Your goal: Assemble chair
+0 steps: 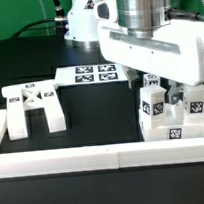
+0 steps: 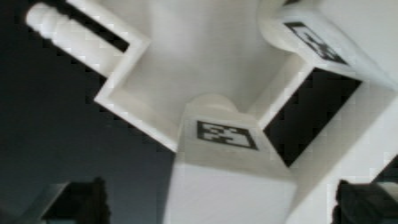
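Observation:
A white, tagged chair assembly (image 1: 173, 116) stands upright at the exterior view's right, against the front rail. My gripper (image 1: 166, 86) hangs straight over it, fingers reaching down round its top. In the wrist view an upright white post of the chair (image 2: 231, 175), with a square tag (image 2: 226, 133), runs between my two black fingertips (image 2: 80, 200). The gripper (image 2: 222, 205) is open: the fingers stand wide apart, with a dark gap beside the post. A separate cross-braced frame (image 1: 30, 104) lies on the black table at the exterior view's left.
The marker board (image 1: 91, 74) lies flat at the back centre. A long white rail (image 1: 74, 153) edges the table's front. The arm's white base (image 1: 83, 21) stands behind the board. Black table shows between the frame and the chair assembly.

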